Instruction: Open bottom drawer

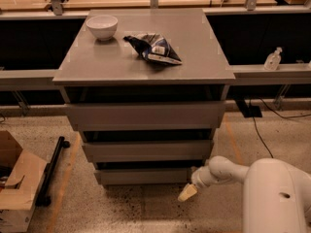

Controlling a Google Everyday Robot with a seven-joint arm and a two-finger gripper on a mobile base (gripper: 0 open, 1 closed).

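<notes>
The bottom drawer (146,175) is the lowest grey flat front of the cabinet, just above the floor. It stands slightly out from the cabinet, a dark gap above it. My gripper (188,191) is at the end of the white arm (223,171), low at the drawer's right front corner, its cream fingertip (186,193) pointing down at the floor. The middle drawer (147,150) and top drawer (146,115) sit above.
A white bowl (102,26) and a dark chip bag (154,48) lie on the cabinet top (194,57). A cardboard box (17,188) and a black bar (52,171) are on the floor at left. A bottle (272,59) stands on the right ledge.
</notes>
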